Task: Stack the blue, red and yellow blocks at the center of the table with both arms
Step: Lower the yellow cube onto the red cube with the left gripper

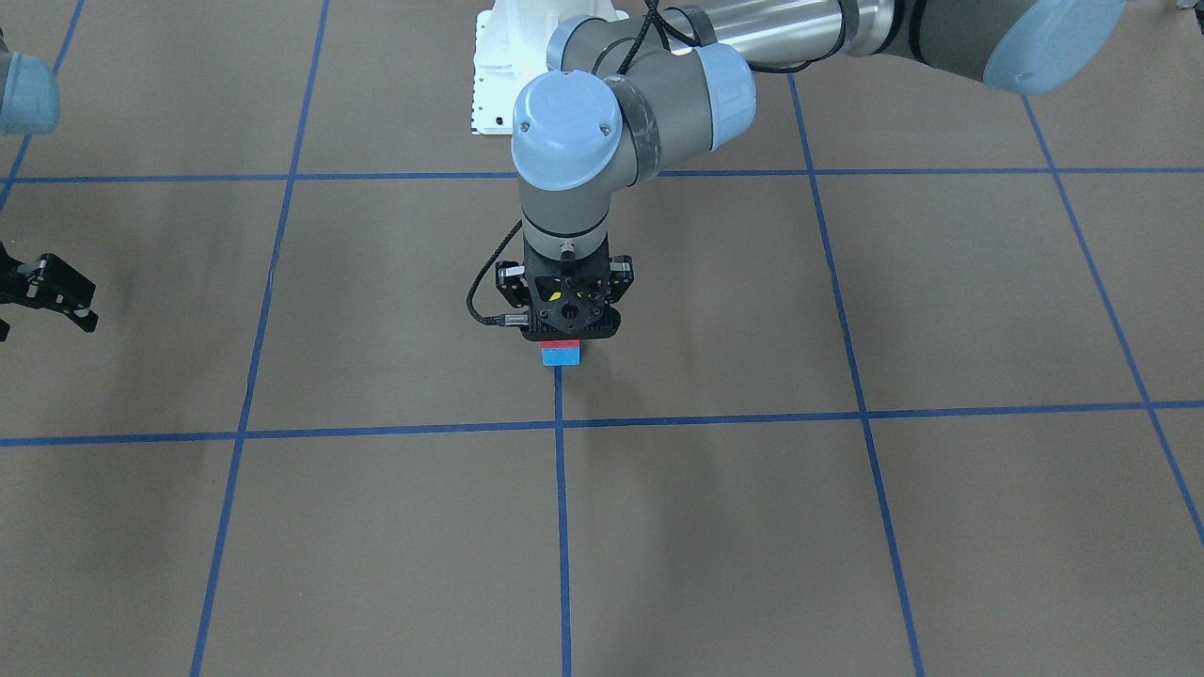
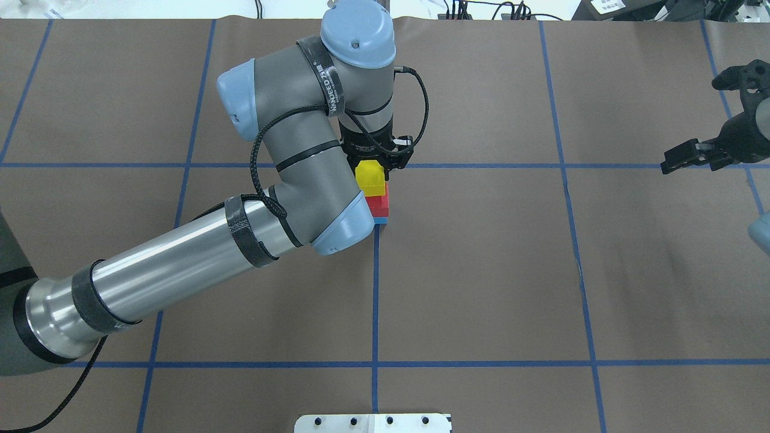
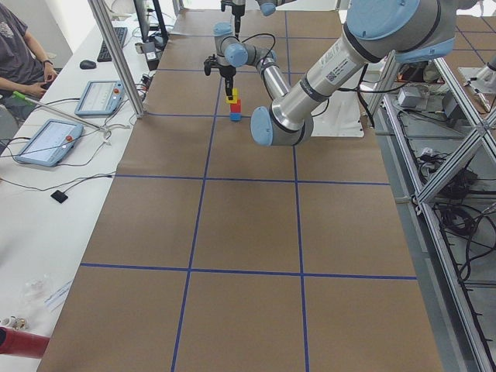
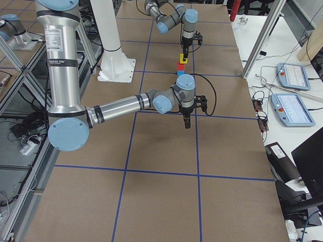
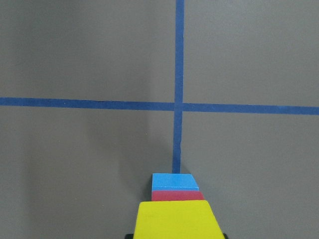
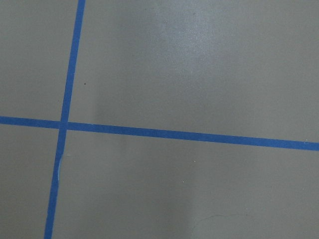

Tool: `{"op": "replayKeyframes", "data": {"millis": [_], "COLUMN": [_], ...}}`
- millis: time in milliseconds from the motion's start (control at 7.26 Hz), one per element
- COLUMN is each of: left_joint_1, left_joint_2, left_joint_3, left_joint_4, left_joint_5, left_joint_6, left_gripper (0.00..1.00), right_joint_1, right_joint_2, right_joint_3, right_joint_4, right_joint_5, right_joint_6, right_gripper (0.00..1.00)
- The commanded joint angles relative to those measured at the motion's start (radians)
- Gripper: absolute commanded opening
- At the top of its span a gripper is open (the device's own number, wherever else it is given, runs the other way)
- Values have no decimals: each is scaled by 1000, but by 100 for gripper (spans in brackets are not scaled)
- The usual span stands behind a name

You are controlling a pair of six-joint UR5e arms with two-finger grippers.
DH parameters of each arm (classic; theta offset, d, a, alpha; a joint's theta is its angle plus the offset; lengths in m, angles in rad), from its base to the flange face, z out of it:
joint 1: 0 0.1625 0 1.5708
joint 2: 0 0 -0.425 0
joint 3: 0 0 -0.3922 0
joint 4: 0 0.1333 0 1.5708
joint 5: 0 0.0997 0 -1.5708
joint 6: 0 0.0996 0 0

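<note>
Our left gripper (image 2: pixel 374 170) stands upright over the middle of the table (image 2: pixel 481 270). Its jaws are drawn in on the yellow block (image 2: pixel 370 177), which in the wrist view fills the gap between them, with only dark slivers of the gripper showing on either side. Directly beneath sits the red block (image 2: pixel 379 205), and under that the blue block (image 5: pixel 174 181), resting on a tape line (image 5: pixel 179 74) near a crossing.

We cannot tell whether the yellow block is fully seated on the red one or just above it. We judge this to be the final placement. The next move calls for a straight press down, then a gentle parting of the jaws and a vertical lift, so the narrow stack is not nudged.

Our right gripper (image 2: pixel 690 124) hangs well apart over the table — spread wide and holding nothing.
</note>
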Motion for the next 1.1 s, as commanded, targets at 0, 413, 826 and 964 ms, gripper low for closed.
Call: {"op": "replayKeyframes", "data": {"millis": [0, 413, 826, 964], "left_joint_1": [6, 11, 19, 20], "left_joint_2": [-1, -1, 2, 4], "left_joint_3": [2, 0, 0, -1], "left_joint_4": [-1, -4, -9, -9], "left_joint_5": [0, 0, 0, 0], "left_joint_6": [-30, -47, -46, -46], "left_gripper": [0, 0, 0, 0], "right_joint_1": [0, 0, 0, 0], "right_joint_2": [1, 1, 1, 1], "right_joint_3": [0, 0, 0, -2], "right_joint_4": [0, 0, 0, 0], "right_joint_5": [0, 0, 0, 0], "right_joint_6": [2, 0, 0, 0], "right_gripper": [100, 100, 100, 100]}}
